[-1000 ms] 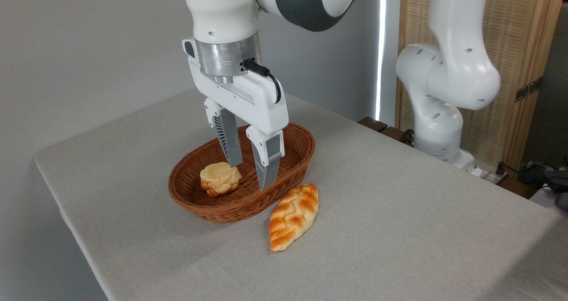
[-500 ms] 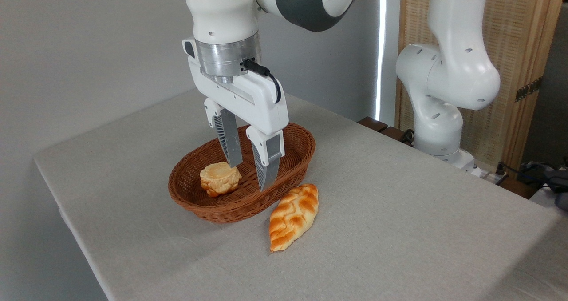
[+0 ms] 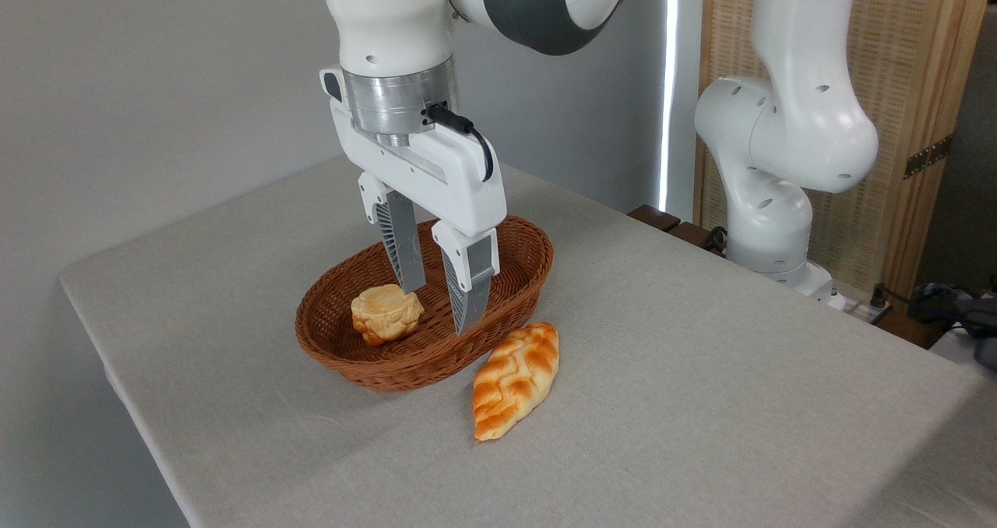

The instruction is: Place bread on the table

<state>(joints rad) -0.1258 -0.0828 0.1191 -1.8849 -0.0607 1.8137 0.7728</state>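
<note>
Hanging just above the middle of the frame, the jaws (image 3: 436,310) point down into a wicker basket (image 3: 514,298) with a clear gap between the two ribbed grey fingers (image 3: 401,240); they stand apart and grip nothing. One fingertip ends close to the upper right edge of the bread (image 3: 386,313), though contact cannot be told from this angle; the other fingertip ends lower, over the basket's woven floor to the right of the bun. The bread, a small lumpy golden-tan bun with a paler top, lies inside the brown oval basket, toward its left half. Just beside the basket's lower right rim, a braided orange-and-cream loaf (image 3: 516,379) lies directly on the cloth, angled from upper right to lower left. Basket and loaf rest on the bench (image 3: 701,372), which is covered in plain light grey-beige cloth and fills the lower frame. At the upper right of the frame the white arm base (image 3: 779,162) stands at the bench's far edge, before a wooden slatted panel (image 3: 911,84).
</note>
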